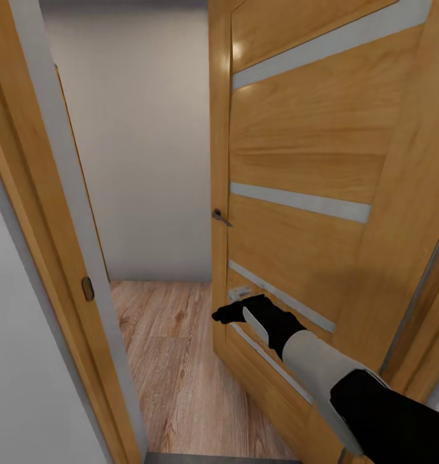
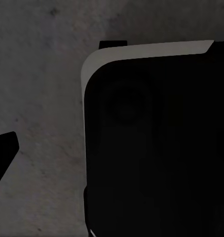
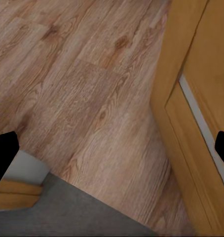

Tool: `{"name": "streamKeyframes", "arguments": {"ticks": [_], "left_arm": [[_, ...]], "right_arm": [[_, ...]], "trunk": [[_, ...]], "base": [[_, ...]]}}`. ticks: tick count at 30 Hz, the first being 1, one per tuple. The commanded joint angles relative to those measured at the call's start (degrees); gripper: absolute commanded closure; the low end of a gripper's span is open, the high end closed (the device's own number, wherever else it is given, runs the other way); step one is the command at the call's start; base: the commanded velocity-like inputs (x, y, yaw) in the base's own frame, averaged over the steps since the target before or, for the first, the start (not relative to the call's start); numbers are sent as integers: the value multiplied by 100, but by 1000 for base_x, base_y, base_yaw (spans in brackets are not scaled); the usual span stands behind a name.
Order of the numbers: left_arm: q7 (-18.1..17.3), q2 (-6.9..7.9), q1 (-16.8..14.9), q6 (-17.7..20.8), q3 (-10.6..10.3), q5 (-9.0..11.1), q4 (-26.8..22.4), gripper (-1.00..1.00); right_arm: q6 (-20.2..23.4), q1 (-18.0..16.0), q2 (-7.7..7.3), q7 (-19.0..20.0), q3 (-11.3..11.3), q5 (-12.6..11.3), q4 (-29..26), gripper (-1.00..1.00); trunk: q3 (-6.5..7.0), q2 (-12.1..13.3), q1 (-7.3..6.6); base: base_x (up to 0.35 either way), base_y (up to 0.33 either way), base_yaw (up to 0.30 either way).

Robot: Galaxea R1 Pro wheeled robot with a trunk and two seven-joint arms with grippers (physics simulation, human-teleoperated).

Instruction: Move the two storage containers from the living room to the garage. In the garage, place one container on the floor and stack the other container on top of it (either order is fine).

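Note:
The two storage containers are out of view. I face an open wooden door with pale horizontal strips and a metal handle. My right gripper reaches out to the door's lower edge, close against the leaf. In the right wrist view it is open and empty, above light wood planks and beside the door edge. In the left wrist view one black finger of my left gripper sits far out to the side over dark speckled concrete floor, with nothing held.
The door frame stands close on the left, with a white wall beside it. Beyond the doorway lie a wood plank floor and a plain grey-white wall. My dark base shows in the left wrist view.

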Motion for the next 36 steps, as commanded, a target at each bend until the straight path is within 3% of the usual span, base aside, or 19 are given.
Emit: {"name": "streamKeyframes", "arguments": {"ticks": [1, 7, 18, 28, 36], "left_arm": [[-1, 1, -1, -16, -5, 1, 0, -100], [-1, 9, -1, -9, 2, 8, 0, -100], [-1, 10, -1, -9, 9, 22, 0, -100], [-1, 10, -1, -9, 11, 34, 0, -100], [-1, 10, -1, -7, 37, 76, 0, -100]], "right_arm": [[-5, 32, 0, 11, 14, 13, 3, -100], [-184, 372, 0, 6, 33, 73, 79, -100], [-467, 990, 0, -37, 46, 569, 157, -100], [-1032, 1069, 0, 14, 47, 605, 1210, -100], [-1163, 1069, 0, 18, 47, 622, 1353, -100]], "trunk": [[-5, -3, 0], [-5, -3, 0], [-5, -3, 0], [-5, -3, 0], [-5, -3, 0]], "base": [[0, 0, 0], [0, 0, 0], [0, 0, 0], [0, 0, 0], [0, 0, 0]]}}
